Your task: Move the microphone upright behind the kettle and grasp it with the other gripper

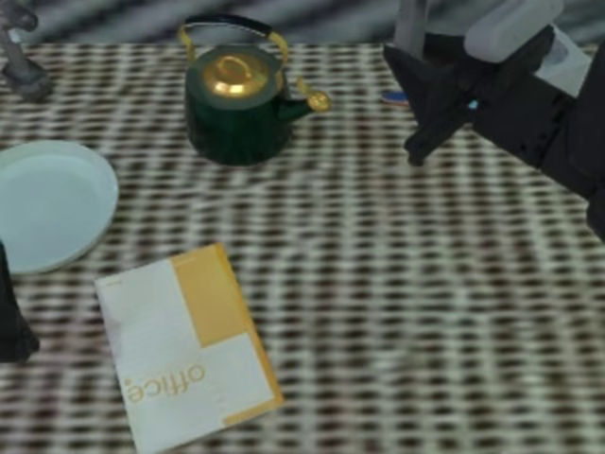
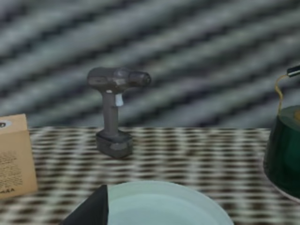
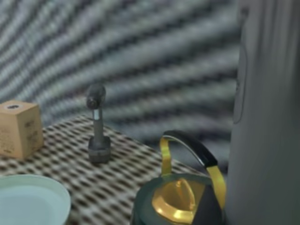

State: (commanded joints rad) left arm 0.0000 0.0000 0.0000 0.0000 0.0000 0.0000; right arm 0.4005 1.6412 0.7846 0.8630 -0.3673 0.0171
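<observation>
The dark green kettle (image 1: 236, 109) with its gold lid stands at the back of the table, left of centre; it also shows in the wrist views as kettle (image 2: 283, 150) and kettle (image 3: 178, 201). My right gripper (image 1: 405, 106) hovers just right of the kettle's spout, shut on the microphone. Its grey handle (image 1: 411, 26) rises upright past the fingers and fills the edge of the right wrist view as handle (image 3: 267, 117). A small blue patch (image 1: 395, 96) shows between the fingertips; I cannot tell whether it is the foam head. My left gripper (image 1: 14, 331) is parked at the table's left edge, with one finger (image 2: 93, 208) over the plate.
A pale plate (image 1: 47, 203) lies at the left. A white-and-yellow "office" booklet (image 1: 189, 345) lies in front of the kettle. A grey power drill (image 1: 24, 71) stands upright at the back left corner, and a tan box (image 2: 14, 154) is near it.
</observation>
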